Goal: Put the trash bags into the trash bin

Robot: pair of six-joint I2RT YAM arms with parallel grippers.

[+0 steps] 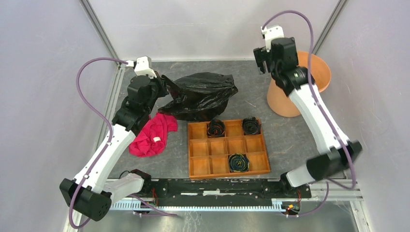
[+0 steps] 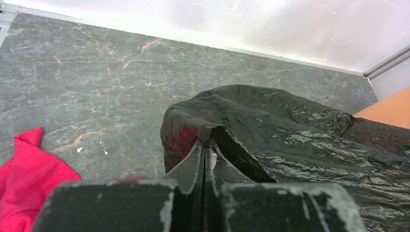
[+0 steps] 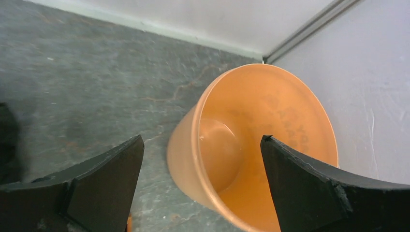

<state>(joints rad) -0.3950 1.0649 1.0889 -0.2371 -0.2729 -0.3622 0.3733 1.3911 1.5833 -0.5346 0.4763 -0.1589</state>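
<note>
The trash bag (image 1: 203, 96) is a crumpled, glossy black film heap at the back middle of the table. My left gripper (image 1: 167, 84) is shut on its left edge. In the left wrist view the jaws (image 2: 207, 145) are pressed together, with a fold of the bag (image 2: 290, 140) pinched at their tips. The trash bin (image 1: 280, 101), a pale orange bucket, stands upright at the back right. My right gripper (image 1: 260, 60) hangs open above its left side. The right wrist view looks between the spread fingers (image 3: 203, 137) into the bin (image 3: 290, 111), which is empty.
A red cloth (image 1: 154, 133) lies left of the compartmented wooden tray (image 1: 227, 145), which holds three dark coiled rolls. The cloth also shows in the left wrist view (image 2: 24, 179). Enclosure walls stand close behind the bin and at both sides.
</note>
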